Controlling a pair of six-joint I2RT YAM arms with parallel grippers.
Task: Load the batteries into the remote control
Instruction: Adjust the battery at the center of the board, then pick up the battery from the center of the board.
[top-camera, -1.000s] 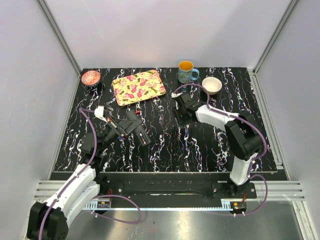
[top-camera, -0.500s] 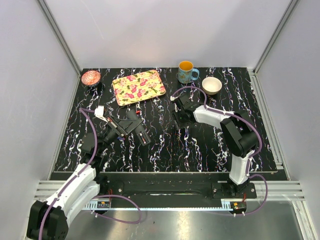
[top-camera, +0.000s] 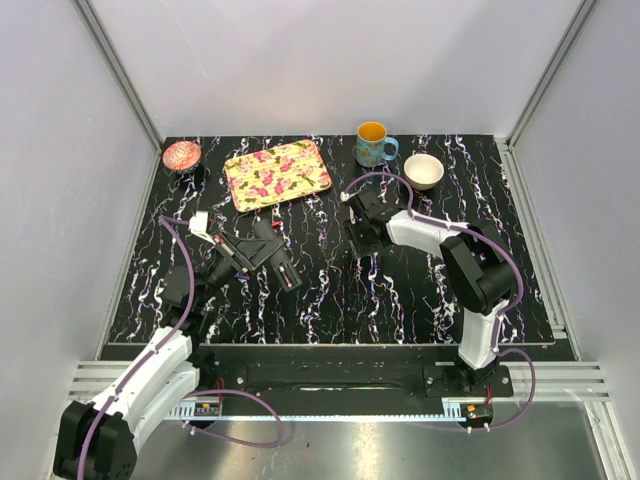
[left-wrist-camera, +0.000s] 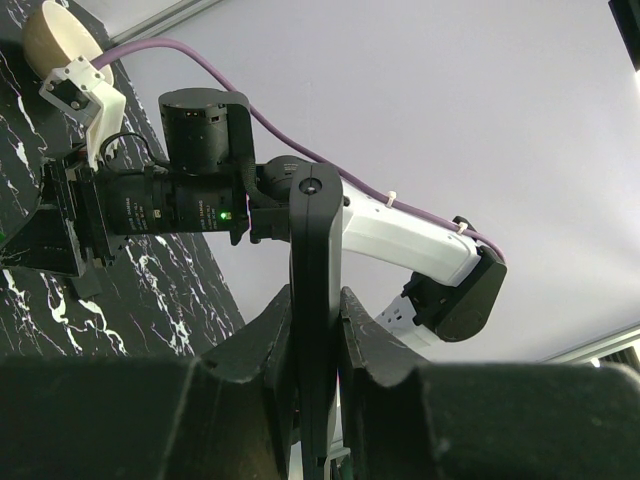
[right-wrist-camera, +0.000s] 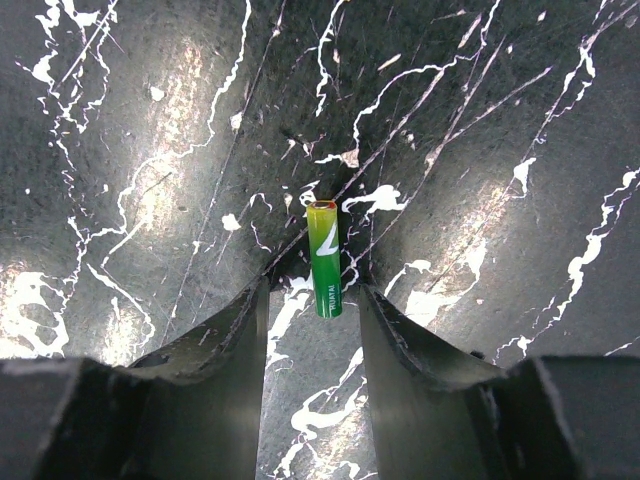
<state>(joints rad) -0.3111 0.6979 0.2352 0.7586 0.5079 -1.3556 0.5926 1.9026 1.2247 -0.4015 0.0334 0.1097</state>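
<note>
Robot arms over a black marbled table (right-wrist-camera: 150, 150).
The left gripper (left-wrist-camera: 315, 320) clamps the remote control (left-wrist-camera: 315, 230); the right gripper (right-wrist-camera: 312, 290), fingers spread, straddles a green battery (right-wrist-camera: 323, 258).

Overhead looks down from 6 o'clock; left wrist faces 3 o'clock, sharing my right arm (left-wrist-camera: 400, 230); right wrist close above tabletop (right-wrist-camera: 150, 150).

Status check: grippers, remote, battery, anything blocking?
Left gripper shut on remote control. Right gripper open, straddling green battery lying flat on table. Nothing else between its fingers.
</note>
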